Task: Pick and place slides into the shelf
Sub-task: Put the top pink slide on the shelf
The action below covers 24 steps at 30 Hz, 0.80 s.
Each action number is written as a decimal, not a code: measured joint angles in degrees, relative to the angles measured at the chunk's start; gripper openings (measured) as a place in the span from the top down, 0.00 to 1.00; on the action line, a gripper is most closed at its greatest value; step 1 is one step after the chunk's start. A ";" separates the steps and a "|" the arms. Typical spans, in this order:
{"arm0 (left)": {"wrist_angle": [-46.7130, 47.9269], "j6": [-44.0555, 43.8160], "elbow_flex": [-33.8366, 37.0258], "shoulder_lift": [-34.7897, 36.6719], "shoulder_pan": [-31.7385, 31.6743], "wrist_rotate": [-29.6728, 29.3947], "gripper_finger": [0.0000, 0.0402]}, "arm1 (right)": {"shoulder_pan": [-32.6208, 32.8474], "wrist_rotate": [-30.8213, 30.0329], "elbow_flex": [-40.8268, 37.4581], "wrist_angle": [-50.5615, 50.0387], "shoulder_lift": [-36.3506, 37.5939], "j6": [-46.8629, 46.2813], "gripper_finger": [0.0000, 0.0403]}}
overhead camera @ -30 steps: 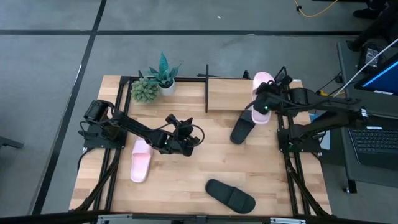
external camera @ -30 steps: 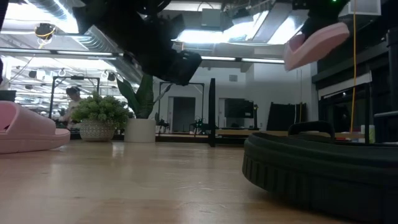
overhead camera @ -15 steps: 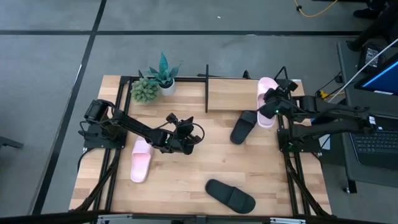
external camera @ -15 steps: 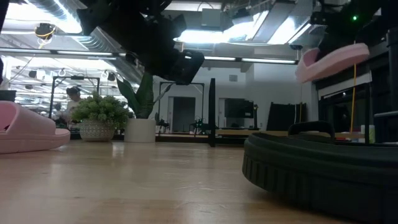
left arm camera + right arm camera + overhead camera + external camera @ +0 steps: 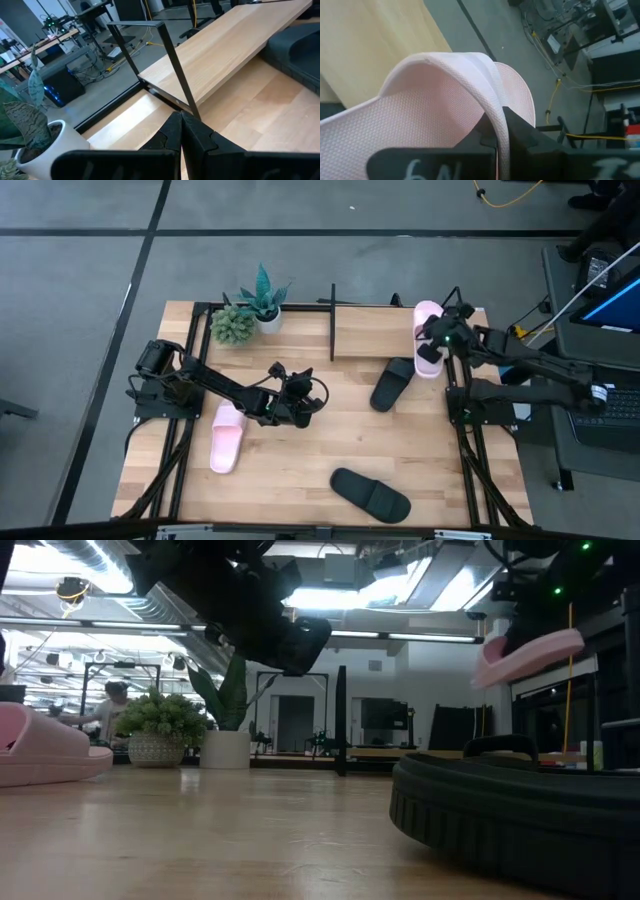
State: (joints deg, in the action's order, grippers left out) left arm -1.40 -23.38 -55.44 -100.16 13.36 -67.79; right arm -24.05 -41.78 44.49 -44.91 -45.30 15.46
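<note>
My right gripper (image 5: 434, 346) is shut on a pale pink slide (image 5: 427, 328), held in the air over the right end of the shelf (image 5: 372, 330). In the low view that slide (image 5: 530, 650) hangs high and tilted. My left gripper (image 5: 303, 402) is shut and empty, hovering above the middle of the table; its wrist view looks at the shelf board (image 5: 225, 50). A second pink slide (image 5: 227, 436) lies flat on its sole near the left arm. One black slide (image 5: 391, 384) lies slanting just in front of the shelf. The other black slide (image 5: 371, 494) lies near the table's near edge. My right gripper pinches the pink slide's wide strap at its edge (image 5: 496, 107), one finger under the strap and one on its outer side. The fingers come from above. The slide is lifted clear of table and shelf and hangs tilted below the gripper.
Two potted plants (image 5: 250, 315) stand at the far left, beside the shelf's left end. An upright black frame of the shelf rises at its left end. Arm mounting frames (image 5: 165, 440) run along both side edges. Bare wood lies between the two black slides and the left pink one.
My right gripper has carried the pink slide a little toward the table's right edge, above the shelf's right end. The slide's tilt has shifted as it went. The left arm and the other slides have kept still.
</note>
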 joint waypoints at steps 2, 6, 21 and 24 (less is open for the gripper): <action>-0.03 0.01 0.00 0.00 0.00 0.00 1.00 | -2.53 1.66 0.00 1.06 -0.02 1.09 0.97; -0.03 0.07 0.00 0.00 -0.02 0.00 1.00 | -7.26 5.36 0.00 1.41 -0.17 3.31 0.97; -2.74 4.48 0.00 0.00 -0.39 -0.07 1.00 | -19.48 15.73 0.02 7.24 -5.08 14.04 0.97; -2.72 4.50 0.00 0.00 -0.39 -0.04 1.00 | -21.53 18.81 0.02 7.59 -6.24 16.41 0.97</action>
State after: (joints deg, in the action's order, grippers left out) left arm -4.12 -18.87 -55.44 -100.16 12.97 -67.83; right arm -45.58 -22.97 44.51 -37.32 -51.54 31.87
